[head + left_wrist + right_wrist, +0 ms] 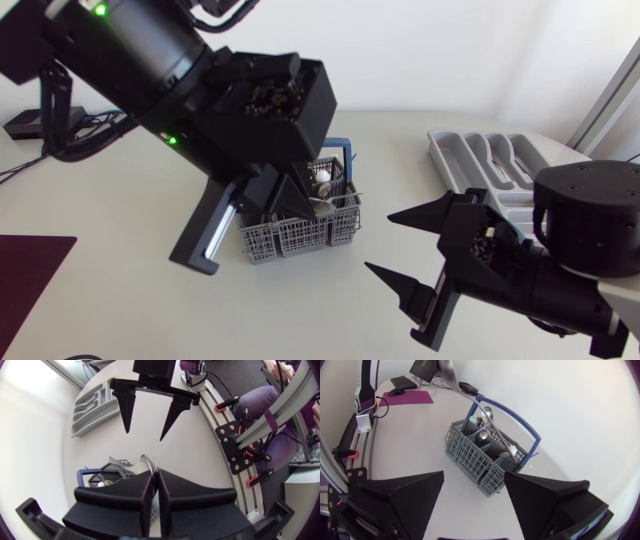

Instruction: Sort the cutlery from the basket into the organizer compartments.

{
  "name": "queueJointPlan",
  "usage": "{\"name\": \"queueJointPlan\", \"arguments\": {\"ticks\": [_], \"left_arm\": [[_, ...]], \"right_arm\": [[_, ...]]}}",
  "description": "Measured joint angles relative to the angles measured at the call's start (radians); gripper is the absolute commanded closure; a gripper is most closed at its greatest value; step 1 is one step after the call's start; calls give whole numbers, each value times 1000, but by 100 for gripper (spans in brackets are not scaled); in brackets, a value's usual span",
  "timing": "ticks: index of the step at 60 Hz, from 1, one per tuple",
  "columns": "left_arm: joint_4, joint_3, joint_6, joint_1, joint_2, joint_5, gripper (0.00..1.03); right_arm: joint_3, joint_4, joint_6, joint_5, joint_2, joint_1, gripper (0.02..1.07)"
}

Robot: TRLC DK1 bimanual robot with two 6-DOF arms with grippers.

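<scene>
Left wrist view: my left tool (155, 473) is pinching a silver metal spoon (148, 461), grey plastic organizer tray (80, 425) lying to the upper left.

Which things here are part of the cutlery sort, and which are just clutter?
Job: basket, organizer, spoon held in left gripper, open right gripper.
Clutter: purple mat, keyboard.

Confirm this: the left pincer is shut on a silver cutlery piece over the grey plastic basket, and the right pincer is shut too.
Wrong: the right pincer is open, as the head view shows. The left pincer is shut on the silver cutlery piece over the grey plastic basket.
</scene>
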Motion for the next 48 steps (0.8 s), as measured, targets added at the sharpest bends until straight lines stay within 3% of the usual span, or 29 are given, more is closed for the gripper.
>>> {"name": "queueJointPlan", "arguments": {"ticks": [7,12,20,33,48], "left_arm": [[3,-53,-8,-21,0,42,100],[3,-82,-8,-43,2,79,100],[4,-82,-11,-54,10,120,100],[7,-82,-16,-64,24,145,100],[8,-82,-30,-65,31,166,100]], "right_arm": [[7,1,0,10,-20,18,21],[7,1,0,12,-21,33,30],[7,11,0,13,-16,55,31],[7,31,0,20,12,103,50],[7,35,0,35,31,134,78]]}}
